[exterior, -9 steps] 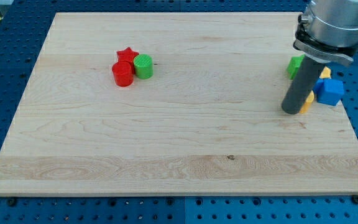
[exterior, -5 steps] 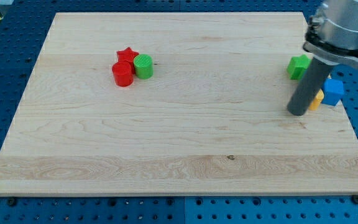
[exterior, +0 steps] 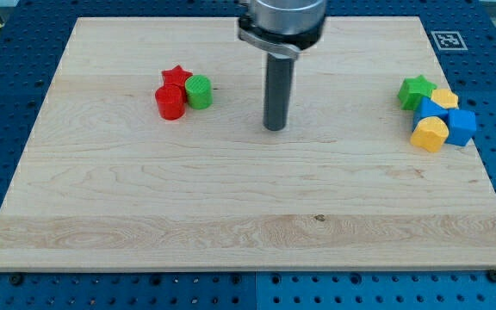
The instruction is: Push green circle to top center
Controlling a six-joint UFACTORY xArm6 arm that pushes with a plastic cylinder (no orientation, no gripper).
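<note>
Two clusters on wooden board (exterior: pixel 231 198). Green circle (exterior: pixel 199 91) upper left, touching red cylinder (exterior: pixel 170 102) and red star (exterior: pixel 176 77). My tip (exterior: pixel 275 127), bare rod with no jaws, near centre, right of green circle, apart.

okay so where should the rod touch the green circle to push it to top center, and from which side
Probably its lower-left side wall. The green circle sits left of the board's top center, so it must go up and right. The red cylinder and red star crowd that side, and my tip is off to its right.
</note>
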